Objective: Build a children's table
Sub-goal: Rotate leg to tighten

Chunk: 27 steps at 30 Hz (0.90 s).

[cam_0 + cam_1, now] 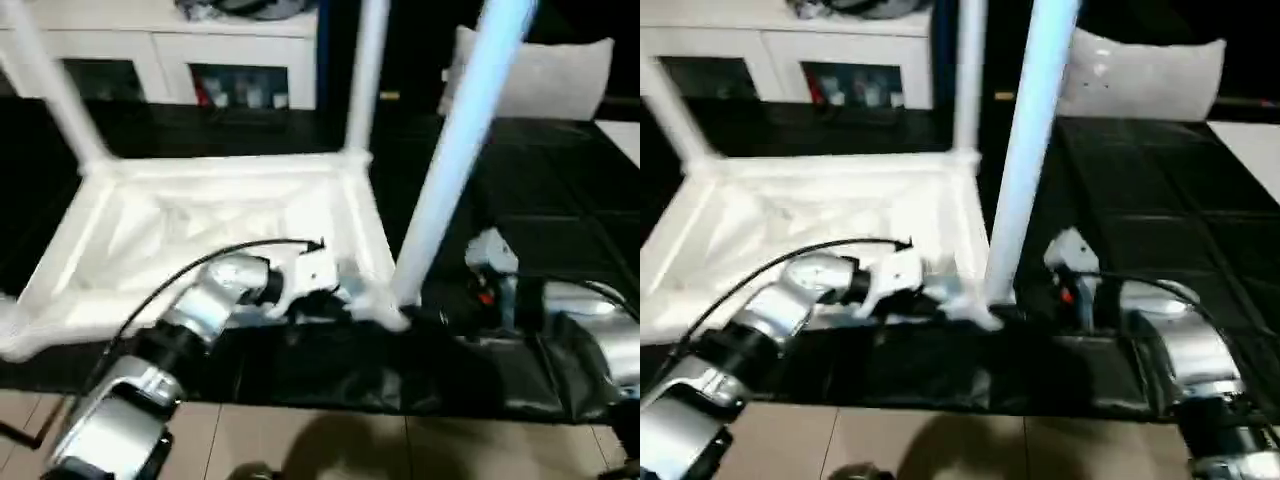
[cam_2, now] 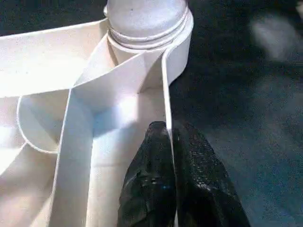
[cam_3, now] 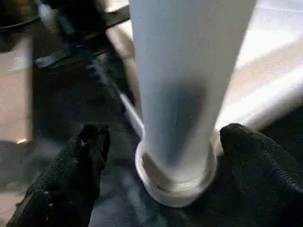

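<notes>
On the black-covered table, my left tool (image 2: 169, 137) pinches the upturned white plastic tabletop's (image 1: 150, 235) rim; my right tool (image 3: 158, 137) stands spread around 1 white tapered leg (image 3: 184, 85).

legs (image 1: 460, 150) upright in tabletop (image 1: 215, 225) corners, cabinet (image 1: 160, 55) behind

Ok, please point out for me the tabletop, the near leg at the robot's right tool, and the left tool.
tabletop (image 1: 215, 215): left eye view, ribbed underside.
near leg (image 3: 182, 90): right wrist view, middle of the tube.
left tool (image 2: 171, 142): left wrist view, between the fingertips.
</notes>
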Available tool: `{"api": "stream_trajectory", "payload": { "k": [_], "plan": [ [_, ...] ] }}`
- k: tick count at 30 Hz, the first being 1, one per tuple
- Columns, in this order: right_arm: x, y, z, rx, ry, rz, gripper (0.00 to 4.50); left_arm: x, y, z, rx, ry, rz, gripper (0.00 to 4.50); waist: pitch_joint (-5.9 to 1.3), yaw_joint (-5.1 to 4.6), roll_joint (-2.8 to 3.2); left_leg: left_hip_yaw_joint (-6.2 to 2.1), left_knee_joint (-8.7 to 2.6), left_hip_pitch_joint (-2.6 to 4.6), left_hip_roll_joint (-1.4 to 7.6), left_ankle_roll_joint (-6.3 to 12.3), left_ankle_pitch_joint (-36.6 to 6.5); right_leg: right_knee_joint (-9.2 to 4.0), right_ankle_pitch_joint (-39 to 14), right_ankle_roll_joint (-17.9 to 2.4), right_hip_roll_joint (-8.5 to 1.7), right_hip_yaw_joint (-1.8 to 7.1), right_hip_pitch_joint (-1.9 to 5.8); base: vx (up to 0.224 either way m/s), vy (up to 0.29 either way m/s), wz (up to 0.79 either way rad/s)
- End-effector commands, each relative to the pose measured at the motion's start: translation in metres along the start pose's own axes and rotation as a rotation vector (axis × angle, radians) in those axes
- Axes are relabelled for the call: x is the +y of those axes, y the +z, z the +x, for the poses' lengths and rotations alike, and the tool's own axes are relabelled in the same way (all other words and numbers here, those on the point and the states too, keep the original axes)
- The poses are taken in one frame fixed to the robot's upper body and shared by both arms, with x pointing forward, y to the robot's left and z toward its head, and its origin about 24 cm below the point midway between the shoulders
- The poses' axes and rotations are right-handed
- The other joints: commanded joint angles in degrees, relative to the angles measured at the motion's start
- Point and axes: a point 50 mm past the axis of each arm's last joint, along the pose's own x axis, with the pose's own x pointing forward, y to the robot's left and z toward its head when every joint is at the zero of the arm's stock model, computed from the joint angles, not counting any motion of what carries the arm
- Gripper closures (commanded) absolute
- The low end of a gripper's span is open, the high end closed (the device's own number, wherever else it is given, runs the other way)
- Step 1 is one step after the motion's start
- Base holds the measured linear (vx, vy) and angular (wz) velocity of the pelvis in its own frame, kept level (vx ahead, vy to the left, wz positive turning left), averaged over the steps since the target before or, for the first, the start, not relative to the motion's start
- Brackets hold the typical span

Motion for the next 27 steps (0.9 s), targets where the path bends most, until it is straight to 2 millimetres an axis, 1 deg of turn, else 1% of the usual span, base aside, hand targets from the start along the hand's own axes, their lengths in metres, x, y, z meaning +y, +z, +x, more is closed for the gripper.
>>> {"api": "stream_trajectory", "payload": {
  "k": [1, 2, 4, 5, 6, 7, 9, 10, 11, 12, 13, 14, 15, 19, 21, 24, 25, 26, 27],
  "plan": [
    [0.007, 0.004, 0.0, 0.0, 0.103, -0.018, 0.71, -0.009, 0.006, 0.005, 0.024, -0.141, 0.091, 4.5, -3.77, -0.03, -0.84, -1.83, -3.37, 0.69, 5.09, 6.15, -6.1, -4.53, -11.3, -7.6, -6.9, 4.26, 2.87, 0.0, 0.0, 0.0],
    [0.008, 0.003, 0.0, 0.006, 0.121, -0.017, 0.71, -0.01, 0.006, 0.005, 0.025, -0.162, 0.099, 4.5, -3.8, 0.12, -0.97, -1.82, -3.38, 0.66, 5.18, 6.12, -5.8, -4.37, -10.8, -7.8, -6.96, 4.27, 2.91, 0.0, 0.0, 0.0],
    [0.009, 0.003, 0.001, 0.014, 0.15, -0.014, 0.92, -0.012, 0.007, 0.004, 0.027, -0.197, 0.116, 4.5, -3.78, 0.24, -0.92, -1.86, -3.39, 0.65, 5.21, 5.98, -5.9, -4.39, -10.9, -8.1, -7.07, 4.26, 2.85, 0.0, 0.0, 0.0],
    [0.01, 0.002, 0.002, 0.017, 0.168, -0.013, 1.03, -0.013, 0.007, 0.003, 0.031, -0.216, 0.127, 4.5, -3.73, 0.32, -1.09, -1.82, -3.41, 0.71, 5.19, 5.72, -6.3, -4.45, -11.9, -8.0, -7.14, 4.29, 2.86, 0.0, 0.0, 0.0],
    [0.011, 0.001, 0.003, 0.02, 0.194, -0.007, 1.12, -0.015, 0.007, 0.002, 0.036, -0.238, 0.141, 4.5, -3.74, 0.35, -1.06, -1.78, -3.39, 0.66, 5.11, 5.71, -6.2, -4.53, -12.3, -7.9, -7.15, 4.28, 2.9, 0.0, 0.0, 0.0],
    [0.012, 0.001, 0.003, 0.021, 0.205, -0.002, 1.12, -0.015, 0.007, 0.002, 0.038, -0.246, 0.145, 4.5, -3.69, 0.44, -1.05, -1.79, -3.42, 0.67, 5.1, 5.53, -6.5, -4.63, -13.2, -7.5, -7.11, 4.27, 2.86, 0.0, 0.0, 0.0],
    [0.014, 0.001, 0.004, 0.023, 0.236, 0.011, 1.4, -0.016, 0.006, 0.001, 0.041, -0.259, 0.153, 4.5, -3.68, 0.56, -1.07, -1.8, -3.47, 0.72, 5.16, 5.32, -6.7, -4.7, -14.0, -7.1, -7.06, 4.27, 2.8, 0.0, 0.0, 0.0],
    [0.016, 0.001, 0.004, 0.023, 0.247, 0.015, 1.4, -0.016, 0.006, 0.0, 0.042, -0.26, 0.155, 4.5, -3.7, 0.65, -1.1, -1.81, -3.44, 0.72, 5.16, 5.18, -6.5, -4.69, -14.0, -7.0, -7.06, 4.3, 2.79, 0.0, 0.0, 0.0],
    [0.016, 0.001, 0.004, 0.024, 0.257, 0.018, 1.53, -0.016, 0.005, 0.0, 0.043, -0.261, 0.156, 4.5, -3.73, 0.73, -1.11, -1.81, -3.42, 0.74, 5.16, 5.15, -6.5, -4.61, -13.9, -7.0, -7.04, 4.29, 2.8, 0.0, 0.0, 0.0],
    [0.017, 0.001, 0.003, 0.024, 0.265, 0.02, 1.59, -0.016, 0.005, 0.0, 0.043, -0.263, 0.158, 4.5, -3.73, 0.85, -0.99, -1.82, -3.43, 0.75, 5.19, 5.07, -6.5, -4.66, -14.0, -7.0, -7.13, 4.31, 2.78, 0.0, 0.0, 0.0],
    [0.018, 0.001, 0.003, 0.025, 0.272, 0.023, 1.7, -0.016, 0.004, 0.0, 0.044, -0.264, 0.158, 4.5, -3.71, 0.84, -1.07, -1.82, -3.43, 0.74, 5.14, 5.03, -6.6, -4.69, -14.0, -6.9, -7.08, 4.29, 2.8, 0.0, 0.0, 0.0],
    [0.018, 0.001, 0.003, 0.025, 0.276, 0.027, 1.7, -0.016, 0.004, -0.001, 0.045, -0.264, 0.158, 4.5, -3.74, 0.88, -1.09, -1.81, -3.42, 0.74, 5.15, 4.97, -6.6, -4.7, -14.1, -6.8, -7.13, 4.3, 2.82, 0.0, 0.0, 0.0],
    [0.019, 0.0, 0.002, 0.025, 0.282, 0.03, 1.93, -0.016, 0.003, -0.001, 0.046, -0.266, 0.158, 4.5, -3.78, 0.92, -1.13, -1.82, -3.41, 0.73, 5.14, 4.95, -6.3, -4.6, -13.8, -6.8, -7.08, 4.3, 2.85, 0.0, 0.0, 0.0],
    [0.021, -0.001, 0.002, 0.009, 0.3, 0.059, 2.08, -0.016, 0.003, -0.001, 0.038, -0.266, 0.148, 4.5, -3.87, 1.06, -1.07, -1.8, -3.32, 0.73, 5.15, 5.2, -5.5, -4.42, -12.3, -7.2, -7.03, 4.27, 2.79, 0.0, 0.0, 0.0],
    [0.022, -0.001, 0.003, -0.005, 0.303, 0.073, 2.29, -0.016, 0.003, -0.001, 0.03, -0.254, 0.139, 4.5, -3.86, 1.09, -1.08, -1.82, -3.34, 0.7, 5.16, 5.21, -5.6, -4.41, -12.1, -7.3, -6.99, 4.26, 2.81, 0.0, 0.0, 0.0],
    [0.023, 0.001, 0.008, -0.037, 0.284, 0.098, 2.4, -0.012, 0.005, 0.001, 0.008, -0.202, 0.089, 4.5, -3.81, 1.09, -1.12, -1.79, -3.37, 0.68, 5.13, 4.94, -5.7, -4.47, -12.8, -7.1, -7.03, 4.26, 2.85, 0.0, 0.0, 0.0],
    [0.023, 0.003, 0.013, -0.062, 0.247, 0.118, 2.42, -0.008, 0.007, 0.003, -0.01, -0.16, 0.051, 4.5, -3.66, 1.02, -1.08, -1.82, -3.49, 0.7, 5.13, 4.6, -6.1, -4.63, -14.2, -7.0, -7.04, 4.25, 2.77, 0.0, 0.0, 0.0],
    [0.023, 0.004, 0.017, -0.077, 0.211, 0.132, 2.43, -0.006, 0.009, 0.005, -0.022, -0.126, 0.018, 4.5, -3.66, 1.02, -1.08, -1.82, -3.49, 0.7, 5.13, 4.6, -6.1, -4.63, -14.2, -7.0, -7.04, 4.25, 2.77, 0.0, 0.0, 0.0],
    [0.021, 0.005, 0.022, -0.087, 0.168, 0.138, 2.43, -0.004, 0.009, 0.007, -0.023, -0.097, -0.016, 4.5, -3.58, 0.71, -1.21, -1.93, -3.58, 0.8, 4.97, 3.59, -7.0, -5.03, -17.1, -6.4, -7.2, 4.1, 2.86, 0.0, 0.0, 0.0]
  ]
}}
